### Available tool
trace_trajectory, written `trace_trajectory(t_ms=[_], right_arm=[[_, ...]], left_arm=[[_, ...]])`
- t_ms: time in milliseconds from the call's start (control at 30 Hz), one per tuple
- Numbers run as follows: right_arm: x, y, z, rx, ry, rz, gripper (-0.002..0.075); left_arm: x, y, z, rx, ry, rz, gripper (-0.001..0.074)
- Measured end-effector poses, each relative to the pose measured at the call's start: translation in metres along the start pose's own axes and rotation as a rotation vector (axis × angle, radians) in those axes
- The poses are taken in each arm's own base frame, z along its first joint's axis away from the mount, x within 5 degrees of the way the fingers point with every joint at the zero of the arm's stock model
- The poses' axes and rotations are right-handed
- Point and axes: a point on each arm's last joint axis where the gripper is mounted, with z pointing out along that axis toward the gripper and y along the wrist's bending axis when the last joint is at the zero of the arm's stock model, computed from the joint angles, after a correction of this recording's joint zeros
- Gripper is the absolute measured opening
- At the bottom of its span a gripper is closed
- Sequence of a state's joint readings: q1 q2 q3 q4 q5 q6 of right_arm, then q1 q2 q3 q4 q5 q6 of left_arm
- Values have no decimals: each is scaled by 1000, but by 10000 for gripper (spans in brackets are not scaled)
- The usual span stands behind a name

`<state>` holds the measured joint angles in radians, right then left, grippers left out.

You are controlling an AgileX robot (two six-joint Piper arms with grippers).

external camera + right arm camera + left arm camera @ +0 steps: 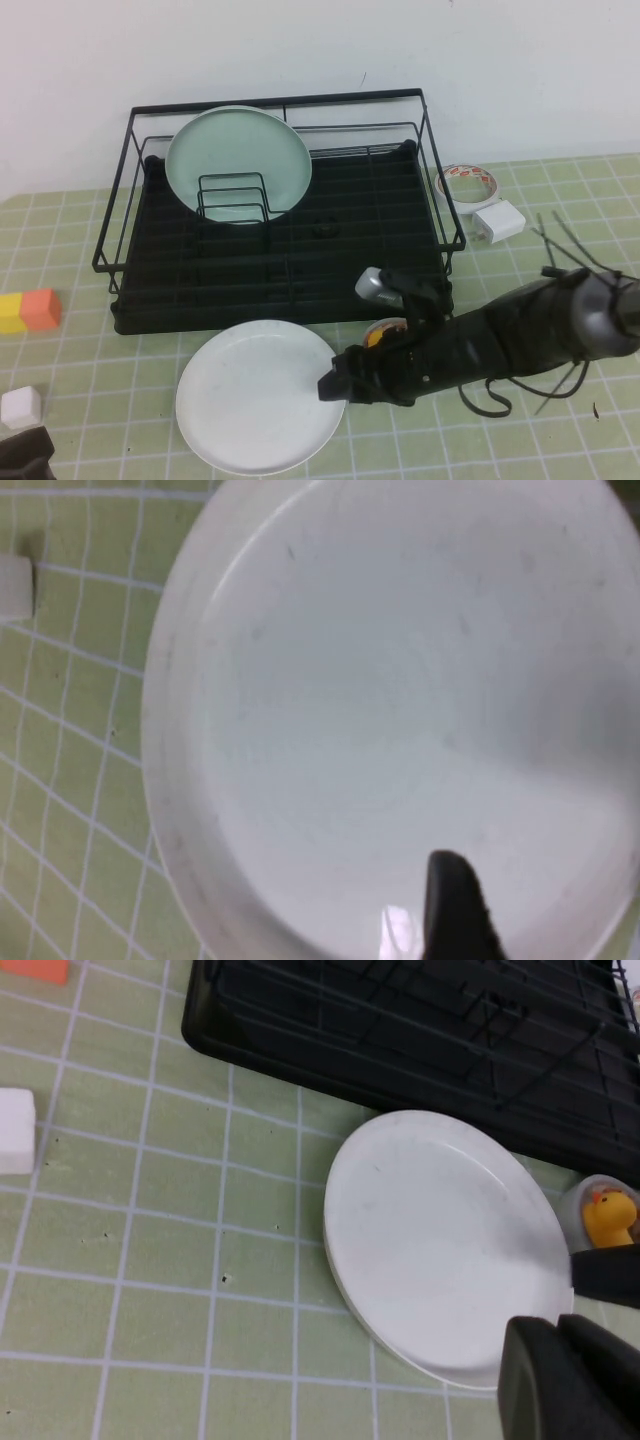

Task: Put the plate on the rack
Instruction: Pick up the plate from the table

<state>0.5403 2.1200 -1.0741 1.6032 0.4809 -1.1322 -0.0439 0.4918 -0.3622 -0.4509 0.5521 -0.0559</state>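
Note:
The white plate (pixel 258 410) lies flat on the green-tiled table, just in front of the black wire rack (pixel 395 215). It also shows in the left wrist view (pixel 440 1240), and it fills the right wrist view (pixel 380 710). My right gripper (pixel 335 385) reaches in from the right and is at the plate's right rim. A dark part of it lies over the plate's inside in the right wrist view. My left gripper (pixel 20 455) is parked at the front left corner, apart from the plate. In its own view the left gripper (pixel 556 1325) is shut and empty.
A mint-green plate (pixel 238 162) stands upright in the rack's back left dividers. A yellow duck in a small bowl (pixel 385 333) sits between rack and plate, by my right arm. A tape roll (pixel 467 183) and a white charger (pixel 499 222) lie right of the rack. An orange-yellow block (pixel 28 310) and a white block (pixel 20 405) lie at the left.

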Motion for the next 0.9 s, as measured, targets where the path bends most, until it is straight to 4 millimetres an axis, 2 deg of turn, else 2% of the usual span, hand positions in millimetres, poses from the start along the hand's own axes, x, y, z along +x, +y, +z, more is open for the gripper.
trace_trajectory(t_ms=[233,367,467,533,633,700,800,867,900], right_arm=[[-3,-9,20,-22,27,27,353],[-4,-10,24,-37,23,54,219],[-5,-9,24,-44,14,66,83],[-6,-8,24,-53,13,70,41],[-5,-5,23,-78,27,63,22],[-7,5,16,-99,28,19,19],[-13,33,-3,-131,9,-86,18],[-15,54,-18,-158,-6,-165,17],[-16,66,-27,-174,-16,-203,16]], left_arm=[[-1,0,0,5,-14,-7,-1],[-2,-1,0,9,-18,-13,-2],[-2,-1,0,10,-18,-15,-2],[-2,-1,0,11,-18,-15,-1],[-1,-2,0,23,-15,-39,-2],[-1,-2,0,28,-15,-46,-1],[-1,-3,0,38,-15,-37,11],[-1,-4,0,49,-15,-20,69],[-1,-5,0,56,-15,-11,121]])
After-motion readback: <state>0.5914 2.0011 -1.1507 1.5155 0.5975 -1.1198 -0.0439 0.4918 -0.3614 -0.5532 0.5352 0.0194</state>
